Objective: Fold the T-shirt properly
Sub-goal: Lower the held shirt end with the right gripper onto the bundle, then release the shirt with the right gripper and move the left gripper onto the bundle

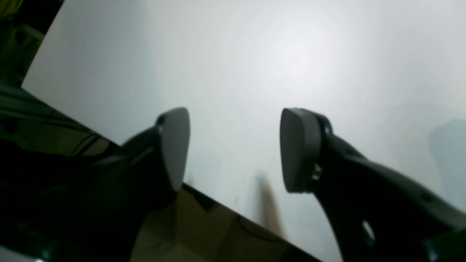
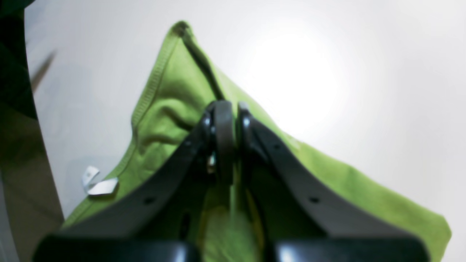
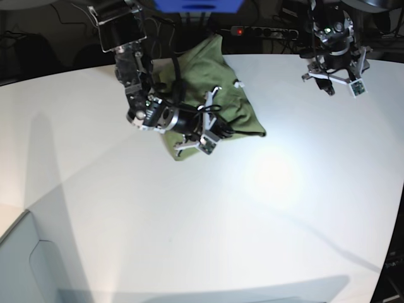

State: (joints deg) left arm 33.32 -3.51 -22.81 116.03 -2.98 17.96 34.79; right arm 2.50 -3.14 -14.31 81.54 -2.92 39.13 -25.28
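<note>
My dark matt plastic right gripper [image 2: 229, 109] is shut above the T-shirt [image 2: 171, 109], a soft, wrinkled green knit with a stitched hem, on the smooth white table [image 3: 189, 214] with its faint sheen.

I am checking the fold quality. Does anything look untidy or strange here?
Yes. The T-shirt lies bunched and wrinkled at the far side of the table, not spread flat. The right gripper is shut on nothing, above it. The left gripper is open, above bare table. A small white tag sticks out at the hem.
</note>
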